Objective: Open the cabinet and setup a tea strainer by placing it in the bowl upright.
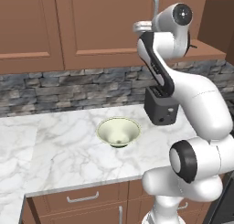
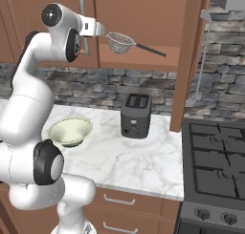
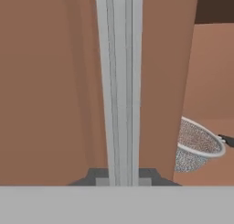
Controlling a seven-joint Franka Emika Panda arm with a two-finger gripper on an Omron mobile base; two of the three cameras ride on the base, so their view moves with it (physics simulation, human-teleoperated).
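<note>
Brown wooden cabinet (image 2: 139,23) hangs above the worktop (image 2: 139,156); its right door (image 2: 189,61) stands swung open, edge-on in the right base view, while the left door (image 3: 50,86) is shut. White marble worktop carries a black toaster (image 2: 135,115) at about 3 o'clock from the bowl (image 2: 70,131), which sits upright, well apart from it. Inside the open cabinet, the tea strainer (image 2: 119,42) rests on the shelf, its dark handle pointing toward 4 o'clock. The jaws (image 3: 121,179) are closed on the left door's silver bar handle (image 3: 119,81), just beside the strainer.
</note>
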